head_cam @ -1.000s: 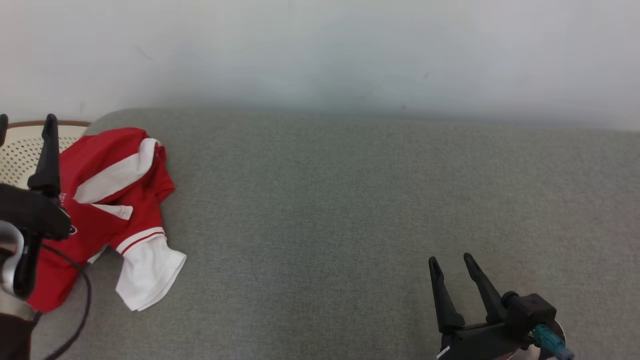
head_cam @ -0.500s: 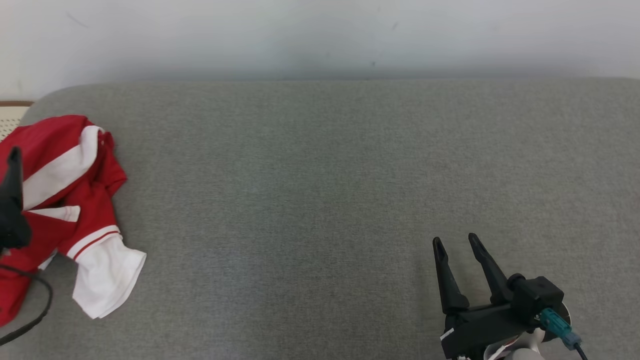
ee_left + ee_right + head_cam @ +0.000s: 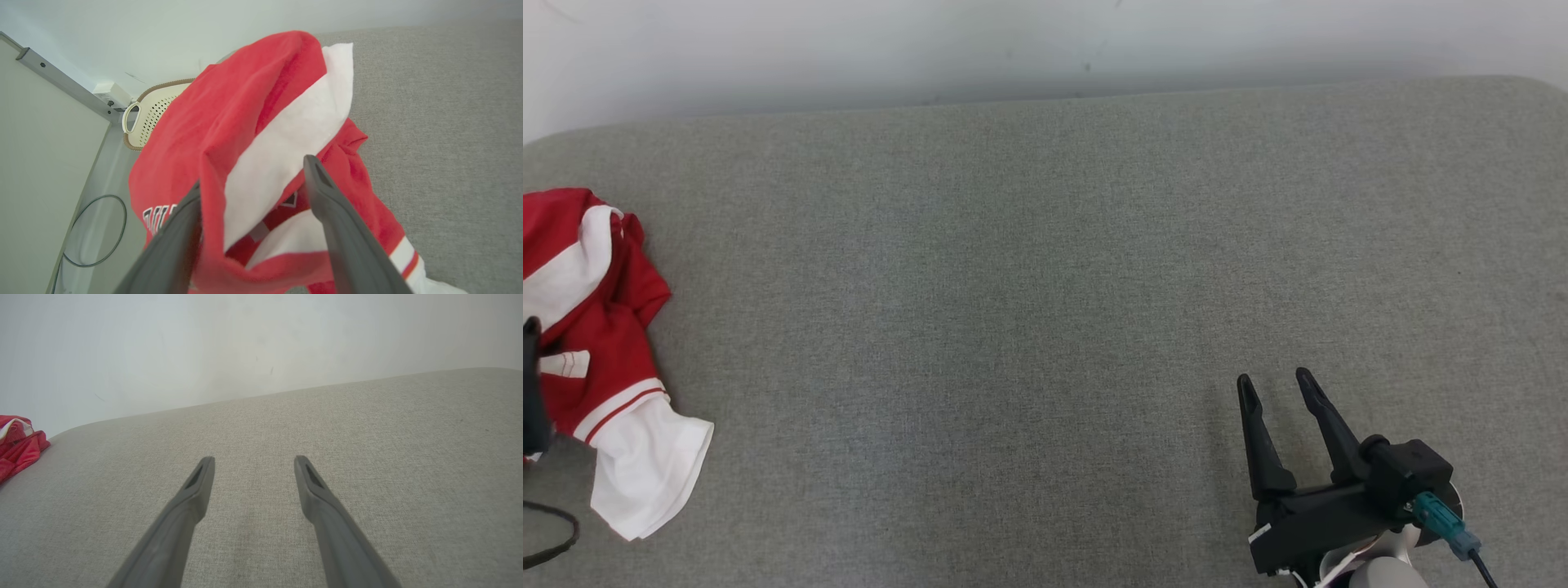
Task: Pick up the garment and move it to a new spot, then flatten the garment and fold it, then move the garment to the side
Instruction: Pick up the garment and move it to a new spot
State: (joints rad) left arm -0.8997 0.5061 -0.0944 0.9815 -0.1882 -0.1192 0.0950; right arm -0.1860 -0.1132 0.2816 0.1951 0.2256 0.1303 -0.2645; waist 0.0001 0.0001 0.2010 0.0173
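Note:
The garment (image 3: pixel 613 286) is a red shirt with white panels and white sleeve ends. It lies crumpled at the left end of the grey cushion (image 3: pixel 1013 286). One dark finger (image 3: pixel 531 384) of my left gripper shows at the head view's left edge, over the shirt. In the left wrist view my left gripper (image 3: pixel 253 175) is open, its fingers straddling a raised red-and-white fold of the garment (image 3: pixel 253 102); cloth hides the left fingertip. My right gripper (image 3: pixel 1274 380) is open and empty over bare cushion at the lower right. In the right wrist view, the right gripper (image 3: pixel 255 459) is far from the garment (image 3: pixel 18 451).
A cream perforated basket (image 3: pixel 151 110) stands beyond the cushion's left end, by a pale panel (image 3: pixel 41 183). A dark cable loop (image 3: pixel 96 230) lies on the floor below. A white wall (image 3: pixel 1045 41) runs behind the cushion.
The whole head picture has shifted, so the camera has turned right and tilted down; the garment and left gripper now sit at its left edge. The shirt's lie looks unchanged, and both grippers stay open.

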